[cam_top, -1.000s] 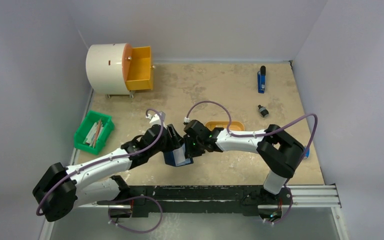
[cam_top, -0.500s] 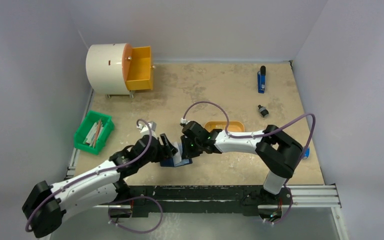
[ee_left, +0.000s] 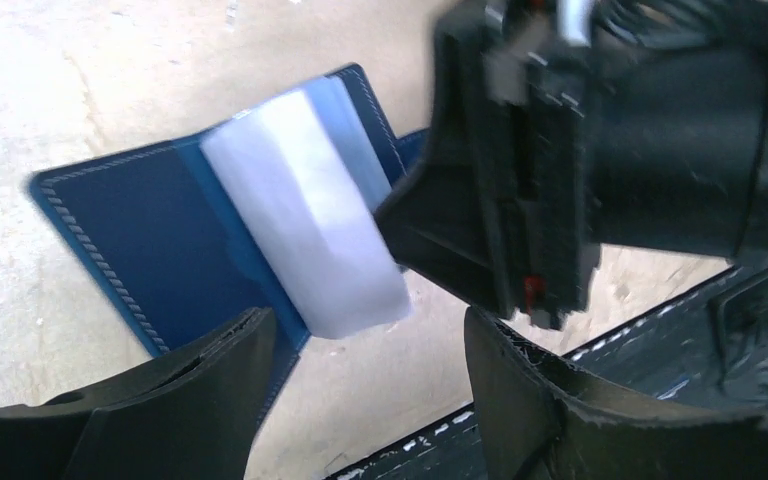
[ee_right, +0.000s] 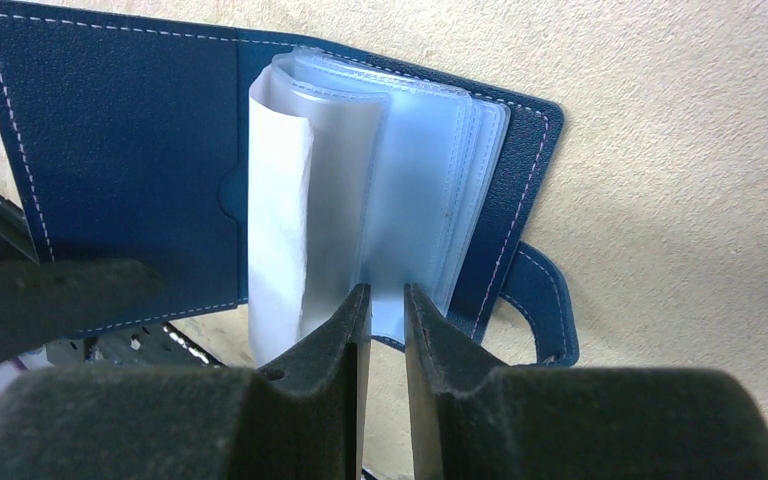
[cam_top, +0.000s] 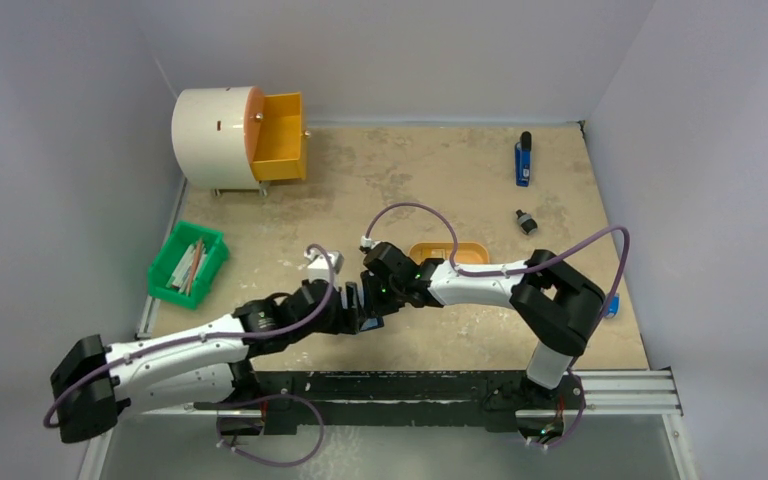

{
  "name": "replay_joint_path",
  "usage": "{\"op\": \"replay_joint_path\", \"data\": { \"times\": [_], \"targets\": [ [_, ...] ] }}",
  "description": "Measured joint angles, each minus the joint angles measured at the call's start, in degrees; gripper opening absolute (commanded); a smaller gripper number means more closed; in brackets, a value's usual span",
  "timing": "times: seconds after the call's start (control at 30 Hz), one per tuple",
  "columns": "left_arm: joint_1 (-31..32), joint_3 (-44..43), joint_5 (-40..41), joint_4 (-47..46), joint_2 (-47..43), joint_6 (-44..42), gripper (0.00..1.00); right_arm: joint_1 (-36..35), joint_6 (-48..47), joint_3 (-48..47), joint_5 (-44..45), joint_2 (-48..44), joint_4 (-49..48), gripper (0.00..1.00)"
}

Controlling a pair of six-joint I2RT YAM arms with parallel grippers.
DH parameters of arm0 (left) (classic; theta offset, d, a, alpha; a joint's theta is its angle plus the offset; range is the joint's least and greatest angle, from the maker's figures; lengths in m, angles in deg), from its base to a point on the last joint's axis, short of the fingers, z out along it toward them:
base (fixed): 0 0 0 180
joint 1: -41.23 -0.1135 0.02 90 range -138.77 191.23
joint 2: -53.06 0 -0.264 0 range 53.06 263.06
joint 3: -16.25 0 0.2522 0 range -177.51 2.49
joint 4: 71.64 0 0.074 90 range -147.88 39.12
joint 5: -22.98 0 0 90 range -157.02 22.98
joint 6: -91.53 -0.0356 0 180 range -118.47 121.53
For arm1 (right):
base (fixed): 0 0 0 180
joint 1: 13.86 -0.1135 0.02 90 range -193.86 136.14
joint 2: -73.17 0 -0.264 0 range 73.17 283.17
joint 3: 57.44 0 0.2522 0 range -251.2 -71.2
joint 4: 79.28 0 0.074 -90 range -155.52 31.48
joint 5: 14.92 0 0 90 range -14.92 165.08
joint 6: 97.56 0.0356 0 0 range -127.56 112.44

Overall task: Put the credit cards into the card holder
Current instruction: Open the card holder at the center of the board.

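Note:
The navy card holder [ee_right: 120,150] lies open on the table, its clear sleeves [ee_right: 410,170] standing up. It also shows in the left wrist view [ee_left: 150,230] and, mostly hidden under both grippers, in the top view [cam_top: 364,321]. My right gripper [ee_right: 387,295] is nearly closed, pinching the lower edge of a sleeve. A whitish sheet [ee_right: 275,230] curls among the sleeves; I cannot tell whether it is a credit card. My left gripper [ee_left: 365,330] is open and empty, above the holder's left part. In the top view, left gripper [cam_top: 348,303] and right gripper [cam_top: 370,298] almost touch.
An orange oval tray [cam_top: 450,251] sits behind the right wrist. A green bin [cam_top: 188,262] of sticks is at the left. A white drum with an orange drawer [cam_top: 278,135] stands at the back left. A blue tool [cam_top: 523,160] and a small black part [cam_top: 527,222] lie at the back right.
My left gripper has moved toward the front of the table, above the holder. The right gripper has stayed at the holder.

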Motion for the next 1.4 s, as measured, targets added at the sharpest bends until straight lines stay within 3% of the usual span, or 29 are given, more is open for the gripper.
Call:
{"op": "replay_joint_path", "data": {
  "times": [0.2,0.5,1.0,1.27,1.4],
  "targets": [
    [12.0,-5.6,11.0,2.4,9.7,-0.9,0.69,0.0,0.3,0.0,0.0,0.0,0.0,0.22],
    [14.2,-5.9,22.8,5.7,15.7,-0.2,0.68,0.0,0.4,0.0,0.0,0.0,-0.1,0.22],
    [17.0,-6.3,25.8,6.9,20.0,1.6,0.73,0.0,0.4,0.0,0.0,0.0,0.0,0.22],
    [18.4,-6.3,25.7,7.8,17.4,2.9,0.74,0.0,0.4,0.0,0.0,0.0,-0.1,0.22],
    [18.4,-7.5,26.1,9.3,22.0,4.1,0.72,0.0,0.4,0.0,0.0,0.0,0.0,0.22]
  ]
}}
